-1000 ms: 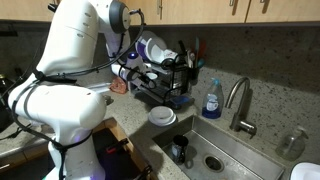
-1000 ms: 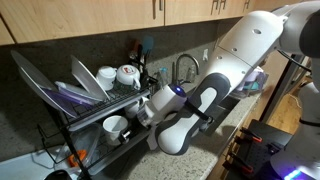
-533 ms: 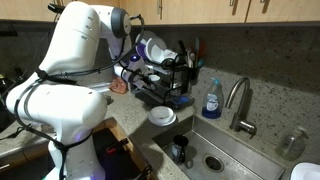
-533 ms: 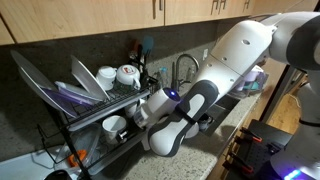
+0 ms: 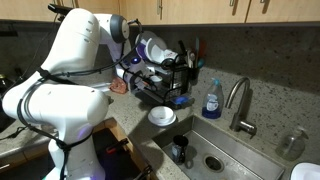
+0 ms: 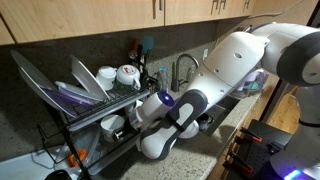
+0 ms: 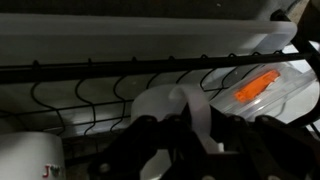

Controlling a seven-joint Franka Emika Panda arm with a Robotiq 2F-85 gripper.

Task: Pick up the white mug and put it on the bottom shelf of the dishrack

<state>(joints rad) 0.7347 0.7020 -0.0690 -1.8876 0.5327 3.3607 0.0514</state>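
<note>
Beside the curved steel faucet (image 5: 238, 104) and the steel sink (image 5: 232, 160), reaching with the white robot arm (image 6: 235, 65) into the black metal wire two-tier dishrack (image 5: 165, 82). Crowding the upper tier with large round plates (image 6: 50, 85) leaning on edge and two white cups (image 6: 116, 74). Leaving a wide shallow white bowl (image 5: 162, 116) on the counter just in front of the rack, and a blue soap bottle (image 5: 211, 100) between rack and faucet. Running close across the wrist view, black wire bars (image 7: 110, 75) of the rack, hemming the approach. Showing an orange item (image 7: 255, 88) in a pale tray beyond, too blurred to name. Holding the dark gripper (image 7: 195, 128) nearly closed, jaws pinching the small plain white cylindrical ceramic mug (image 6: 113, 125) with only a narrow gap between them. Sitting at the level of the bottom shelf (image 6: 95, 148), the dark lower tier, just inside the rack's frame; resting on it or hanging just above, not being clear.
</note>
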